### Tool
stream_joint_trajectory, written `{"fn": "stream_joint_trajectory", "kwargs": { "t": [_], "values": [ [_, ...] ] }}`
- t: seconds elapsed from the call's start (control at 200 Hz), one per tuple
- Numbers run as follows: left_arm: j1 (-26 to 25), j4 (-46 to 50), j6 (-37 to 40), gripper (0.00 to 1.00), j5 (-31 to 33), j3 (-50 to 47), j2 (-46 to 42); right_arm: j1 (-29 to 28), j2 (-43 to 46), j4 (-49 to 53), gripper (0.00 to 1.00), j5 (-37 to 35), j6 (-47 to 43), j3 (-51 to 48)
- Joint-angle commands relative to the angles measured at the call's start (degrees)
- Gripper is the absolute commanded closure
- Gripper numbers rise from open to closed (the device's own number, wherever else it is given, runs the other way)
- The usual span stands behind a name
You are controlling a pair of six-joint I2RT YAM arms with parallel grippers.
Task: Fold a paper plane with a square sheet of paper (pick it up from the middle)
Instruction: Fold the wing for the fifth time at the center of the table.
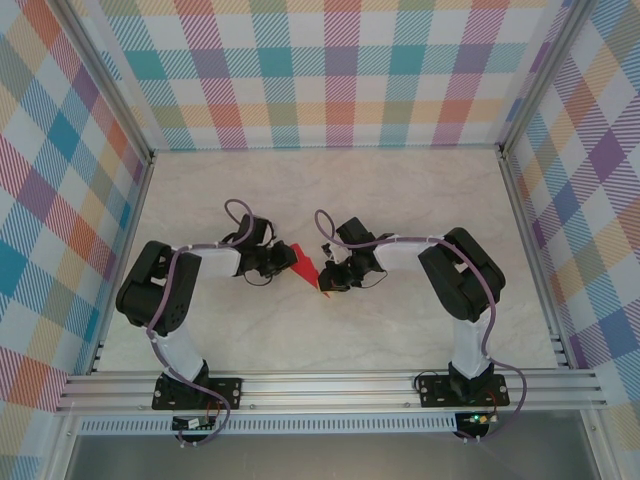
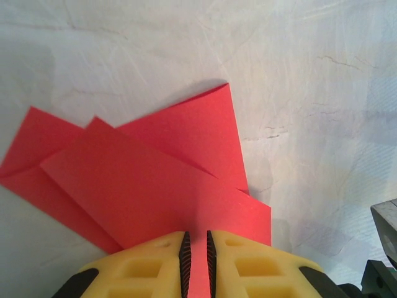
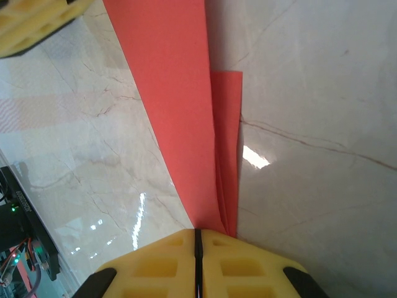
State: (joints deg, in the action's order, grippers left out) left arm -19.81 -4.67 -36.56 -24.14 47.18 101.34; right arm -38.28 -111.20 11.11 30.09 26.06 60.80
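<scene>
Pinching from the right side only here: the left claw and the right claw meet in the middle of the pale marbled bench, with the red paper between them. In the left wrist view, the left claw has its yellow pads nearly together, with a strip of the red paper visible in the narrow gap. The sheet fans out beyond them in overlapping folded layers with angled edges. In the right wrist view, the right claw is pressed tight, and the narrow end of the red paper runs straight into its tips, folded into a long tapering strip. Whether the paper touches the bench, I cannot tell.
</scene>
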Motion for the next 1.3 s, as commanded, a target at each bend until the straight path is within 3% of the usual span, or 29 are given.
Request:
{"fn": "stream_joint_trajectory", "kwargs": {
  "t": [0.0, 0.455, 0.77, 0.945, 1.085, 1.295],
  "values": [
    [3.8, 2.47, 4.57, 0.82, 4.13, 1.18, 2.35, 0.23, -3.3, 5.22, 0.91, -4.69, -1.02, -2.41],
    [10.77, 6.09, 8.08, 0.82, 4.85, 5.14, 3.2, 0.3, -3.06, 4.76, 0.91, -4.87, -0.67, -3.23],
    [11.38, 8.59, 8.38, 0.82, 6.84, 7.25, 0.39, 0.31, -1.49, 3.77, 0.87, -3.93, 0.08, -2.38],
    [11.02, 9.81, 6.68, 0.77, 7.65, 5.66, -6.85, 0.31, 4.87, 0.38, 0.71, -2.05, 1.09, -0.64],
    [9.15, 14.43, 7.27, 0.69, 11.49, 4.35, -13.16, 0.31, 12.72, -2.21, 0.54, -4.68, 2.28, -1.17],
    [2.43, 22.65, 8.14, 0.47, 21.58, 3.28, -21.03, 0.36, 24.28, -0.81, 0.35, -22.18, 3.64, -6.12]
  ]
}}
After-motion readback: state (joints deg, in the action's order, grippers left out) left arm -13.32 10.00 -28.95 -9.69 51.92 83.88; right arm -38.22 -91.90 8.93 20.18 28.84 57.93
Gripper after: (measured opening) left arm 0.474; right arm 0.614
